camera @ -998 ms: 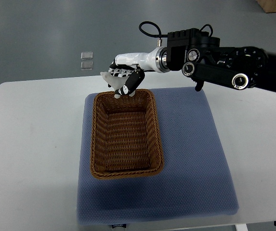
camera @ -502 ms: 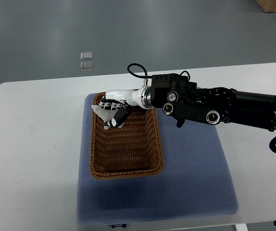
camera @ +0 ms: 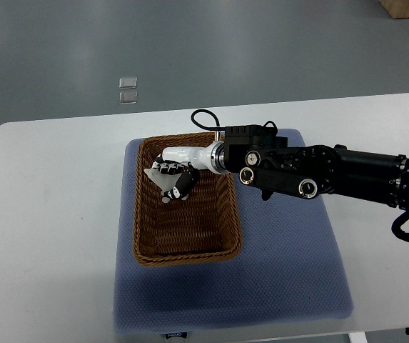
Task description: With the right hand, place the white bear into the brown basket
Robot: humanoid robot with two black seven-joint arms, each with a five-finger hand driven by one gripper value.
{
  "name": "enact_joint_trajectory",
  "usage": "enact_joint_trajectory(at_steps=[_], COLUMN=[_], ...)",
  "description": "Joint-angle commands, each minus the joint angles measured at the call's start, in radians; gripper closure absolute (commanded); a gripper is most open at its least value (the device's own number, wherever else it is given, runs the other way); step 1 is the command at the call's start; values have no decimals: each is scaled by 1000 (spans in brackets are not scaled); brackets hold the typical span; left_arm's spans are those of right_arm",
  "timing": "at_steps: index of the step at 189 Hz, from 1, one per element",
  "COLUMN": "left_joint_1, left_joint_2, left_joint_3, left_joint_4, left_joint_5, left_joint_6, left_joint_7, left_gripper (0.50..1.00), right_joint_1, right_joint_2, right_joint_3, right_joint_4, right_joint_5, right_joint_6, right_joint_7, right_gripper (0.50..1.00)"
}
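White bear held low inside brown basket.

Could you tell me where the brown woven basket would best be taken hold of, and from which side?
Probably the brown woven basket's near short rim, from above on the robot's side: that edge is bare, while the right hand with the white bear occupies the far end.

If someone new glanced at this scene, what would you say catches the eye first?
The black right arm reaching in from the right, its right hand curled on the white bear inside the brown basket. The basket sits on a blue mat on the white table.
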Motion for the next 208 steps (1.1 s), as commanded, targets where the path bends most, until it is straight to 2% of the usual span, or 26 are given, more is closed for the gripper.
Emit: enact_joint_trajectory(at_steps=[1, 18, 27, 62, 103, 127, 151, 183, 208], left_joint_1=[0, 0, 0, 0, 0, 0, 0, 0, 0], left_joint_2=[0, 0, 0, 0, 0, 0, 0, 0, 0], left_joint_3=[0, 0, 0, 0, 0, 0, 0, 1, 1], left_joint_4=[1, 3, 4, 6, 3, 1, -1, -2, -2], left_joint_5=[0, -1, 0, 0, 0, 0, 0, 0, 0], left_joint_6=[0, 0, 0, 0, 0, 0, 0, 0, 0], left_joint_7=[0, 0, 0, 0, 0, 0, 0, 0, 0], left_gripper=[500, 500, 500, 500, 500, 500, 500, 500, 500], right_joint_1=[-1, -1, -1, 27, 68, 47, -82, -253, -384], right_joint_2=[-2, -2, -4, -30, -145, -231, -272, -232, -174], right_joint_3=[1, 1, 3, 21, 135, 301, 523, 807, 1005], right_joint_4=[0, 0, 0, 0, 6, 10, 10, 1, -6], right_joint_5=[0, 1, 1, 3, 21, 26, 72, 179, 274], right_joint_6=[4, 5, 5, 24, 28, 27, 22, 8, 1], right_joint_7=[-1, -1, -1, 1, 2, 7, 7, 12, 79], right_gripper=[650, 638, 603, 599, 599, 599, 599, 599, 599])
